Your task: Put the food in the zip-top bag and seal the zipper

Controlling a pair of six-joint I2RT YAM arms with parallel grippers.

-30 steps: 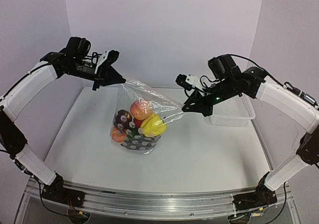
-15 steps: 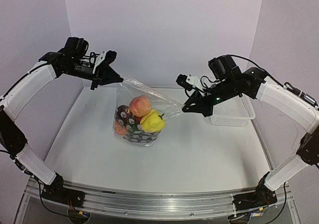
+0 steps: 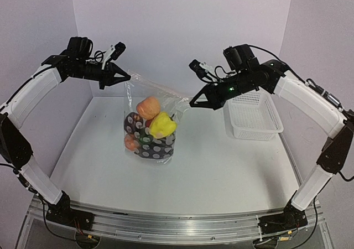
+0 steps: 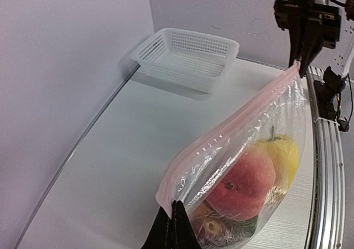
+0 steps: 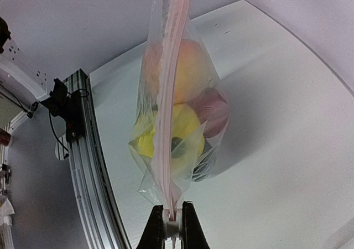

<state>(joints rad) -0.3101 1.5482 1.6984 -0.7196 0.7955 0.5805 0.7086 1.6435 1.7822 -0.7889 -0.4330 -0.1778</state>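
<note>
The zip-top bag (image 3: 150,131), clear with white dots, hangs stretched between my two grippers with the food inside. A peach fruit (image 3: 147,107), a yellow one (image 3: 162,125), a dark purple one (image 3: 133,123) and an orange one (image 3: 130,144) show through the plastic. My left gripper (image 3: 128,78) is shut on the bag's left top corner (image 4: 166,196). At the other end, my right gripper (image 3: 192,104) is shut on the right top corner (image 5: 176,202). The pinkish zipper (image 4: 235,122) runs between them and looks pressed together (image 5: 168,94).
A white perforated basket (image 3: 264,128) stands at the back right of the white table, behind my right arm. The purple walls close in the back and both sides. The metal rail (image 5: 91,166) runs along the near edge.
The right gripper rose and both shifted left, still holding the corners. The bag with the food moved left with them; its mouth edge is a little slacker.
</note>
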